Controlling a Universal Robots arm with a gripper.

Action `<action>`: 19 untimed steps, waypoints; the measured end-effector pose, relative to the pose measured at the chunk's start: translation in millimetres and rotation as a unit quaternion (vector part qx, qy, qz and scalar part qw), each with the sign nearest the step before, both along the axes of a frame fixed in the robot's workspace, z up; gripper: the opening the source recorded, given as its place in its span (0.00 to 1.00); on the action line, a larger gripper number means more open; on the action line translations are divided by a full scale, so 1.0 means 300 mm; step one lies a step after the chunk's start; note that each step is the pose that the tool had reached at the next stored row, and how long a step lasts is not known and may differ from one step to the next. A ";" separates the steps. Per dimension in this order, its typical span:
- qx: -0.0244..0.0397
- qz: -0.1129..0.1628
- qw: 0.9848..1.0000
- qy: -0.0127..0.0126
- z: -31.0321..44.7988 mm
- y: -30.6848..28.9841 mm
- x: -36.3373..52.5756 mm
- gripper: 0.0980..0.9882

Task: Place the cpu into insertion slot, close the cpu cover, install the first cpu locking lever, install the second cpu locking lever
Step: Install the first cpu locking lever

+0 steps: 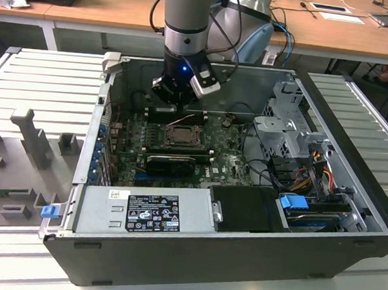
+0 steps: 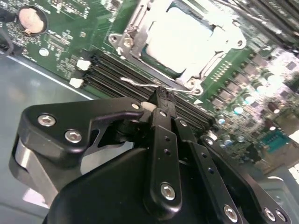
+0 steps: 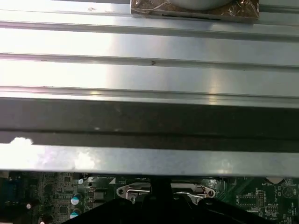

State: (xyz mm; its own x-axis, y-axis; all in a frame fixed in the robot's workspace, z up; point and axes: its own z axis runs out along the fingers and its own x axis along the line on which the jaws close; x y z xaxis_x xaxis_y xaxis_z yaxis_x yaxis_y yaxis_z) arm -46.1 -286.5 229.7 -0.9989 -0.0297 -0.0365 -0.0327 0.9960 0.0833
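In the second wrist view the cpu lies pale and bright in the insertion slot. The silvery cpu cover lies flat around it. A thin wire locking lever runs along the socket's near side. My gripper is shut, its black fingertips pressed together right at that wire; I cannot tell whether the wire is pinched. In the exterior view the gripper hangs just behind the insertion slot inside the open computer case. The first wrist view shows the socket's metal rim past the fingers.
Black memory slots lie between the socket and the case wall. A black card sits in front of the socket. The power supply, drive cage and cables crowd the case. A ribbed metal table surrounds the case.
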 end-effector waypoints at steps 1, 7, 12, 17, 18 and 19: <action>0.000 0.000 1.000 0.000 -0.003 0.004 0.005 0.01; 0.000 0.000 1.000 0.000 -0.026 0.019 0.036 0.01; 0.000 0.000 1.000 0.000 -0.027 0.012 0.038 0.01; 0.000 0.002 1.000 0.000 -0.036 0.009 0.057 0.01; 0.000 0.003 1.000 0.000 -0.038 0.009 0.061 0.01; 0.000 0.003 1.000 0.000 -0.040 0.009 0.066 0.01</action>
